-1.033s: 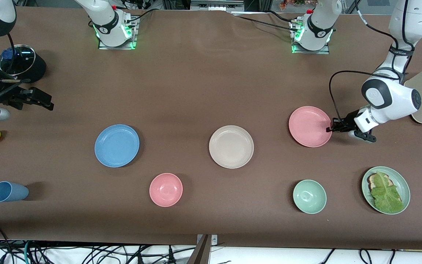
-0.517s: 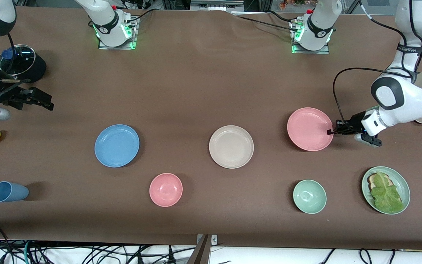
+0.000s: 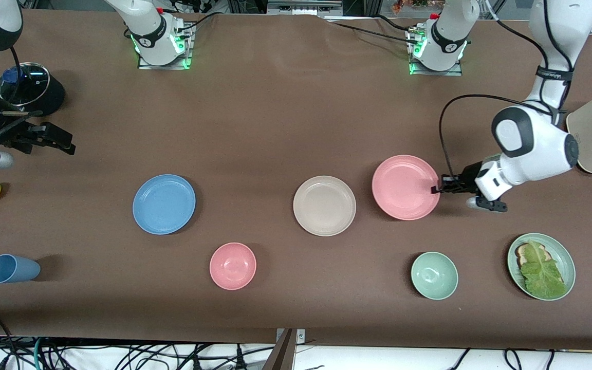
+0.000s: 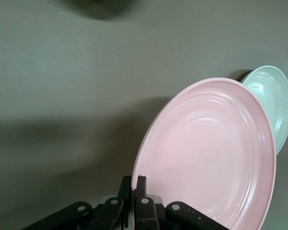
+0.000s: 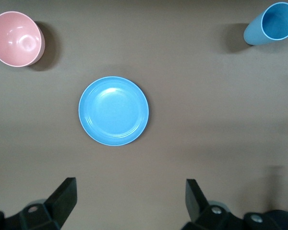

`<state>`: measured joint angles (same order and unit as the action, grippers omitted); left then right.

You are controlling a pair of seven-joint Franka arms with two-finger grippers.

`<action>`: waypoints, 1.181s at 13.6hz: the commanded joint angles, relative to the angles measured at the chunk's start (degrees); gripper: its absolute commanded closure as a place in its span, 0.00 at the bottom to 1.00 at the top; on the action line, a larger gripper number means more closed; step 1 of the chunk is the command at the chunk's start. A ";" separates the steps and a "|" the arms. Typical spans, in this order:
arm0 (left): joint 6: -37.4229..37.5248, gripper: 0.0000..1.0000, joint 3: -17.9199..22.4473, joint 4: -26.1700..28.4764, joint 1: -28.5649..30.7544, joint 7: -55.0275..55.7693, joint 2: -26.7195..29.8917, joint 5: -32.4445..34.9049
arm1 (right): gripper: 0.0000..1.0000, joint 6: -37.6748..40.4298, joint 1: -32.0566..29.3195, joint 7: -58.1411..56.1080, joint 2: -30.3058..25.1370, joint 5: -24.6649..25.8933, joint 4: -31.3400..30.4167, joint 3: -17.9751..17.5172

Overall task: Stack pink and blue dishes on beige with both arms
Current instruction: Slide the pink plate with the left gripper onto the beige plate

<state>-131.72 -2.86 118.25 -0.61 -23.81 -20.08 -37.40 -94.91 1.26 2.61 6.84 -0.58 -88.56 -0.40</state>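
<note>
One pink plate [image 3: 405, 187] in left tool [image 3: 436, 189]

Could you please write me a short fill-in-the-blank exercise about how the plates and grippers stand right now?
1. The left gripper is shut on the rim of the ____ plate.
2. The plate held by the left arm is beside the ____ plate, toward the left arm's end of the table.
3. The right gripper waits with its fingers ____.
4. The blue plate lies flat on the ____.

Missing words: pink; beige; open; table
</note>
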 commanded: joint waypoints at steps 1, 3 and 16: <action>0.32 1.00 0.49 -2.49 -3.60 5.94 -0.31 -0.30 | 0.00 -0.01 -0.21 0.11 -1.12 0.23 -1.00 -0.21; -0.55 1.00 0.49 -3.99 -6.76 10.43 -1.45 -0.30 | 0.00 -0.02 -0.21 0.55 -1.12 0.32 -1.00 -0.21; -16.64 1.00 0.49 -7.85 -22.59 29.34 -10.24 -0.56 | 0.00 -0.45 -1.09 0.64 0.19 0.49 -0.12 -0.13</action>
<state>-147.79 -3.10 113.46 -21.92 3.96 -27.94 -37.40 -95.01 0.82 2.62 7.10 -0.51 -88.58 -0.10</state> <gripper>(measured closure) 0.938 0.000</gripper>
